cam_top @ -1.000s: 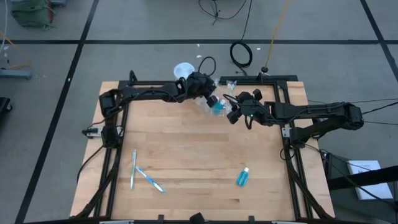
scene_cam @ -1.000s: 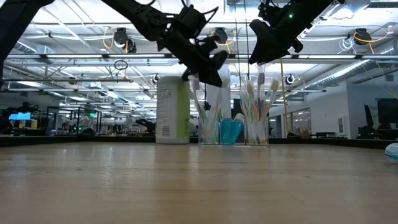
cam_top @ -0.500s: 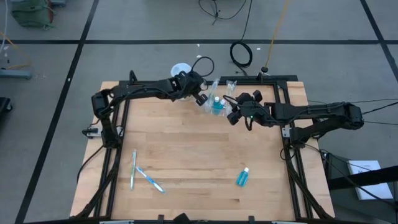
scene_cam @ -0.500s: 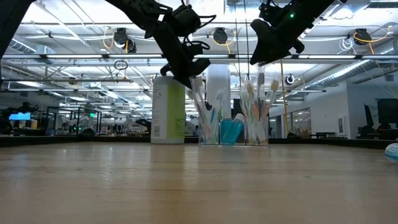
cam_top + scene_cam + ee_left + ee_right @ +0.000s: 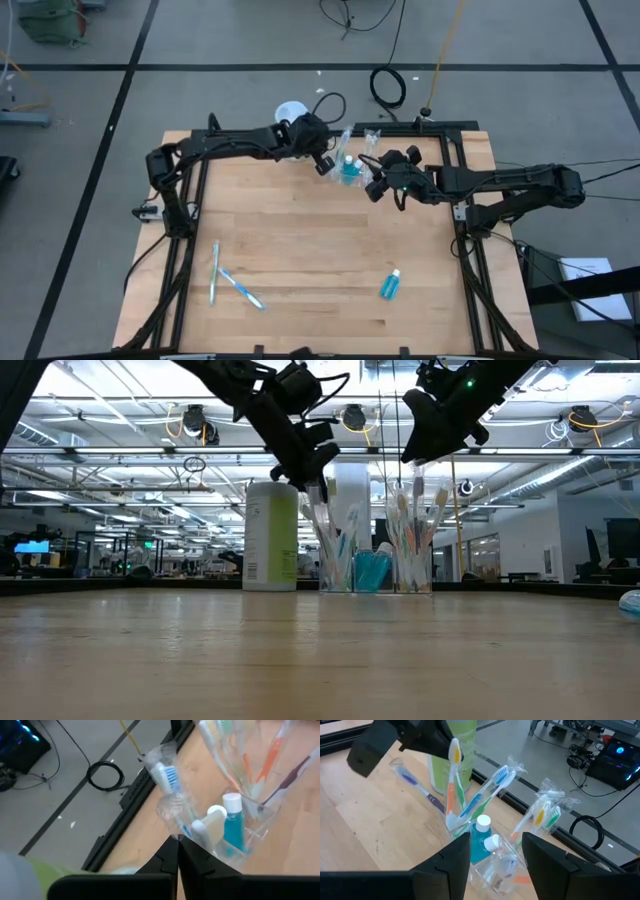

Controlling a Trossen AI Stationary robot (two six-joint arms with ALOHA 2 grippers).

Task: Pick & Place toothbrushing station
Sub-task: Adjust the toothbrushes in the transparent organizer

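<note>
A: Where are the toothbrushes (image 5: 336, 550) being kept?
B: In clear cups (image 5: 412, 565), far table edge. Left gripper (image 5: 313, 472) is being held closed above; right gripper (image 5: 425, 445) is being held open, empty.

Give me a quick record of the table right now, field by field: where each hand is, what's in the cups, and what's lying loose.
left hand: shut, above the cups at the table's far edge
right hand: open, empty, beside the cups
clear cups: upright, holding toothbrushes and mouthwash bottles
green-white canister: upright, beside the cups
loose toothbrushes: flat, near-left
loose mouthwash bottle: flat, near-right
</note>
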